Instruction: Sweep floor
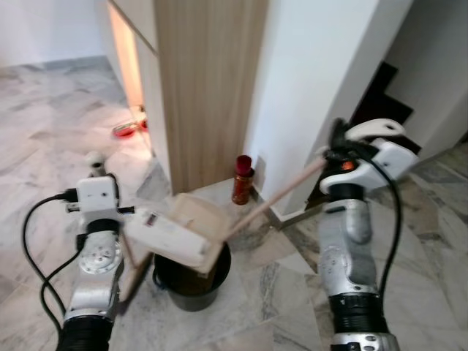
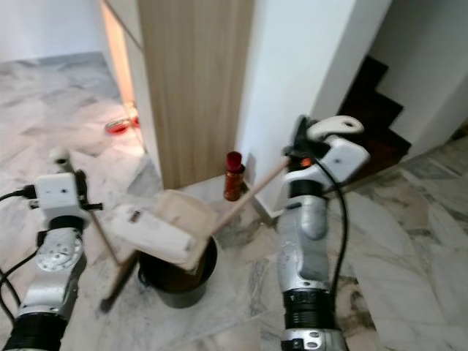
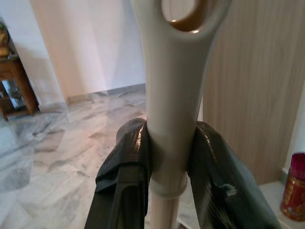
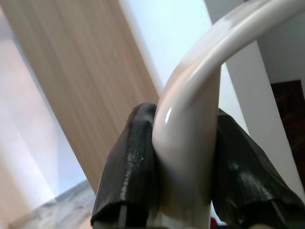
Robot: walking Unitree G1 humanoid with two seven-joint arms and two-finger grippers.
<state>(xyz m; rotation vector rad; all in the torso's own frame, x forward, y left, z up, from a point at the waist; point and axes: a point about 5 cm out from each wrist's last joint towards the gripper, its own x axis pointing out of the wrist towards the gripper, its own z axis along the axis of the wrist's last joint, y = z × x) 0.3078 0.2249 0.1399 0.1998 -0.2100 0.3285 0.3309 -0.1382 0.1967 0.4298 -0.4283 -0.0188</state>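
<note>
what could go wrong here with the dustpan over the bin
1. The beige plastic dustpan sits tilted over the rim of the small black round bin, so debris could spill onto the marble floor or the bin could be tipped.
2. The left gripper and right gripper each clamp the plastic grip of a long handle; swinging either could hit the red jar beside the wooden panel.
</note>
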